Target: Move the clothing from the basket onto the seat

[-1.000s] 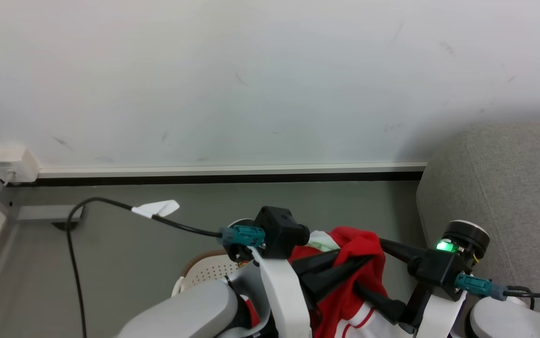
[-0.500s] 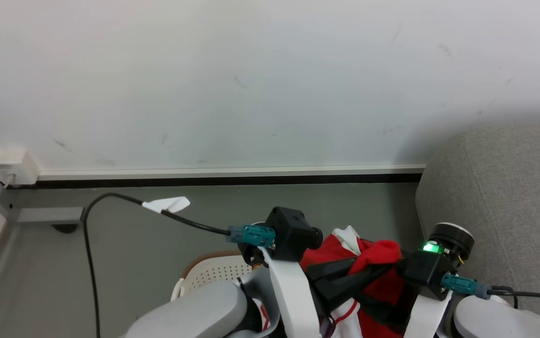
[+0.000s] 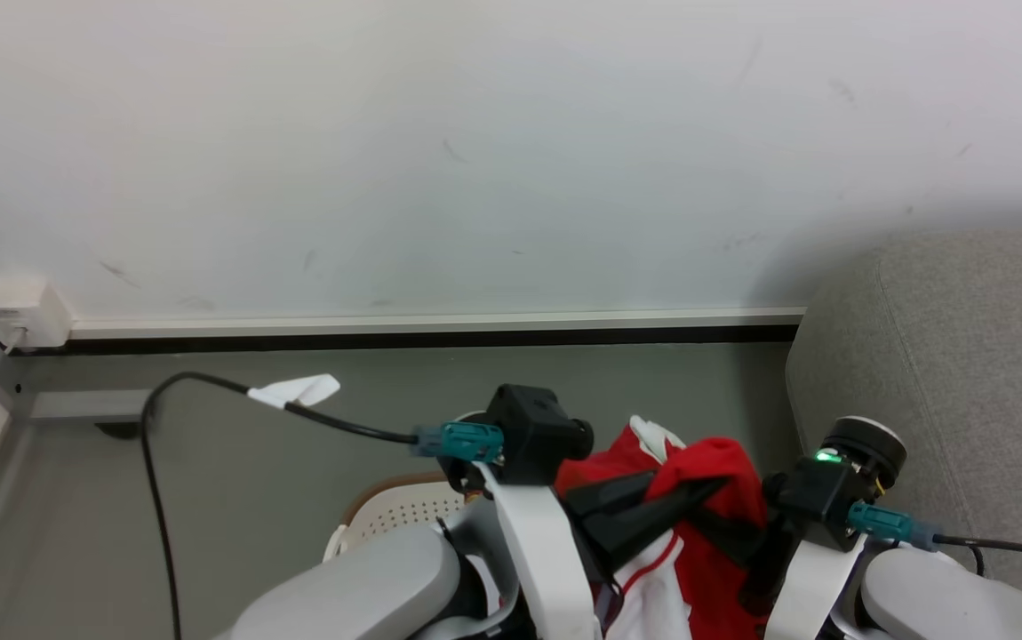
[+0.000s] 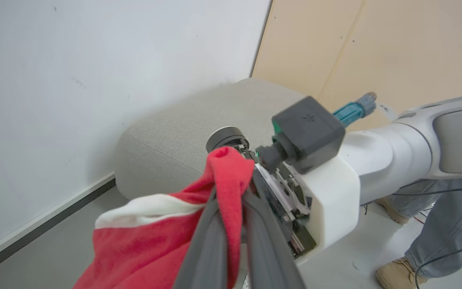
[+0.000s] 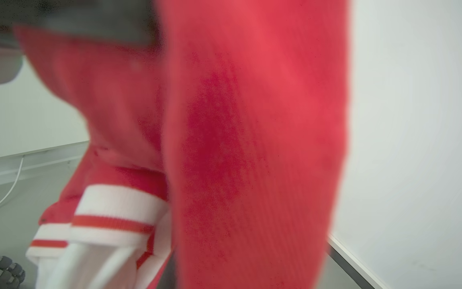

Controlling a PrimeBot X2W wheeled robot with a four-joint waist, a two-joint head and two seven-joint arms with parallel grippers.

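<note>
- The clothing (image 3: 715, 471) is soft red and white knit with white, red-striped ribbed cuffs, and hangs bunched between both arms, near the seat (image 3: 964, 356).
- The seat is grey woven fabric with a rounded corner.
- The basket (image 3: 404, 511) is cream perforated plastic.
- The left pincer (image 4: 234, 200) is pressed together on a red fold.
- The right pincer (image 3: 729, 533) is buried in cloth, so I cannot tell its spread.

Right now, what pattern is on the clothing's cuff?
The cuff is white with red stripes; the clothing is otherwise red and white. Best seen in the right wrist view.
</note>
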